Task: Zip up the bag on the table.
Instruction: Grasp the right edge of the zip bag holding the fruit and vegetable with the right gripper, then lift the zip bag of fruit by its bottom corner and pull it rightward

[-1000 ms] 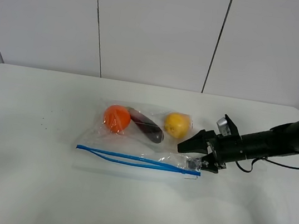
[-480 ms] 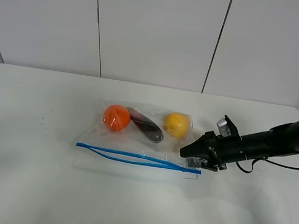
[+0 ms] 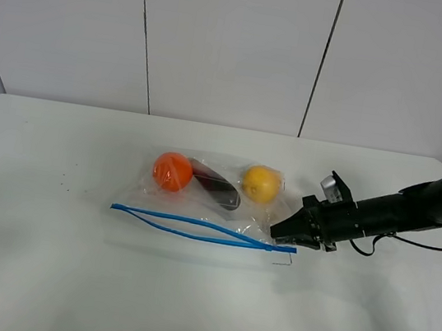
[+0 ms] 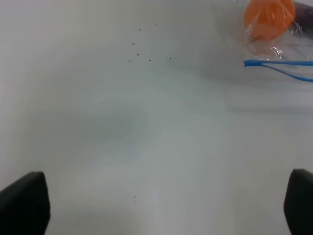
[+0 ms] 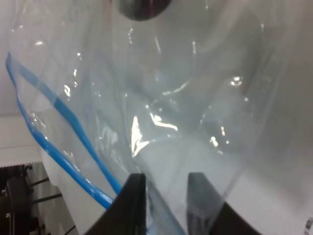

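The bag (image 3: 198,204) lies on the table (image 3: 39,271), clear and crinkly, with an orange fruit (image 3: 172,170), a dark purple one (image 3: 216,188) and a yellow one (image 3: 260,183) inside. Its blue zipper strip (image 3: 195,227) runs along the near edge and gapes at the left end. My right gripper (image 3: 284,235) is shut on the bag's right corner, at the end of the strip; the right wrist view shows plastic pinched in the gripper (image 5: 166,196) beside the strip (image 5: 68,117). My left gripper (image 4: 161,196) is open over bare table, left of the bag's corner (image 4: 279,63).
The right arm (image 3: 397,210) reaches in low from the right edge with a cable behind it. A few dark specks (image 4: 142,51) dot the tabletop left of the bag. A panelled white wall (image 3: 231,42) stands behind the table.
My right gripper has closed from wide open onto the bag's right corner. The zipper strip has shifted slightly and the bag's near edge has lifted a little. The left arm has not moved.
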Action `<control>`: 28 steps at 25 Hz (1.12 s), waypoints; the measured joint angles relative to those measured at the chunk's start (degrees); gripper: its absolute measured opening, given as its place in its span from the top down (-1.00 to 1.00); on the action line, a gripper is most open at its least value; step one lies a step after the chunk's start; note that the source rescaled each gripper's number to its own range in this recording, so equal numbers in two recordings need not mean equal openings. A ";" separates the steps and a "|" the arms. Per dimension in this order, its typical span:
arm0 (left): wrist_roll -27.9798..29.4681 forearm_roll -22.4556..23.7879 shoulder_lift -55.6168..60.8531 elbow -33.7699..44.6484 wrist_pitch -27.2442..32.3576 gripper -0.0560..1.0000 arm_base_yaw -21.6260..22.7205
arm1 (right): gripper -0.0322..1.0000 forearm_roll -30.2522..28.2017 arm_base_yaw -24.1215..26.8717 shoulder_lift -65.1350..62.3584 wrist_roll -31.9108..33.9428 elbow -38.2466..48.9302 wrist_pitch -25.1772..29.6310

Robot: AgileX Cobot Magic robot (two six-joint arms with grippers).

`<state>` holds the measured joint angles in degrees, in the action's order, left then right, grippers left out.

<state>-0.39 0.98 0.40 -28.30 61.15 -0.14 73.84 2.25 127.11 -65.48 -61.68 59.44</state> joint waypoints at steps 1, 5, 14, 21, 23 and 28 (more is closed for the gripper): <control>0.00 0.00 0.00 0.00 0.00 -1.00 0.00 | 0.65 0.00 0.00 0.00 0.00 0.00 -0.07; 0.00 0.00 0.00 0.00 0.00 -1.00 0.00 | 0.84 -0.04 0.00 0.00 0.00 0.00 -1.89; 0.00 0.00 0.00 0.00 0.00 -1.00 0.00 | 0.86 -0.06 0.00 0.00 0.07 0.00 -3.59; 0.00 0.00 0.00 0.00 0.00 -1.00 0.00 | 0.94 0.47 0.00 0.00 1.97 0.00 -1.46; 0.00 0.00 0.00 0.00 0.00 -1.00 0.00 | 0.94 0.56 0.00 0.00 2.01 0.00 0.27; 0.00 0.00 0.00 0.00 0.00 -1.00 0.00 | 0.94 1.35 0.00 0.00 3.21 0.00 4.32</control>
<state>-0.39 0.98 0.40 -28.30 61.15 -0.14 75.20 2.25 127.11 -62.28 -61.68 63.76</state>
